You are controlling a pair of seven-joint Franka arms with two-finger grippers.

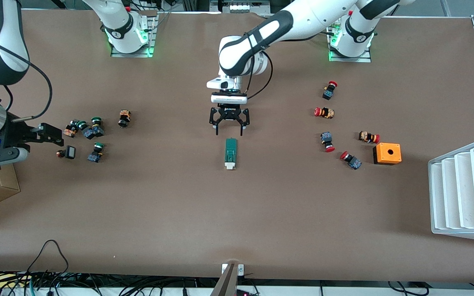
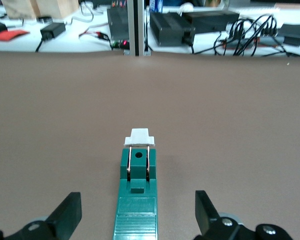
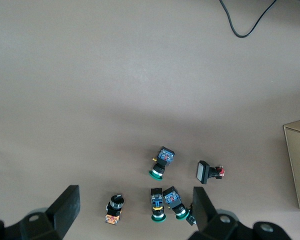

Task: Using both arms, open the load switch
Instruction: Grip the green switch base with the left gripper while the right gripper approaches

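We find the load switch (image 1: 231,153) lying flat near the middle of the table (image 1: 237,213), its long axis running toward the front camera, white tab (image 1: 230,166) at the nearer end and nothing else close by. The left gripper (image 1: 229,126) hangs low just above the table beside the green end, jaws spread wide and empty; in the left wrist view the load switch (image 2: 137,197) sits centred between the two fingers (image 2: 65,214), so alignment looks good. For the step in hand we judge the left arm should come forward and down, straddle the green body squarely and close on its long sides, leaving the white tab (image 2: 139,137) free for the other arm. The left arm reaches out from its base with the wrist slanting forward and down. The right gripper (image 1: 45,135) waits high over the cluster of green-capped push buttons (image 1: 91,129) at the right arm's end of the table, jaws also wide and empty. Red-capped push buttons (image 1: 331,142) and an orange box (image 1: 387,153) lie toward the left arm's end.
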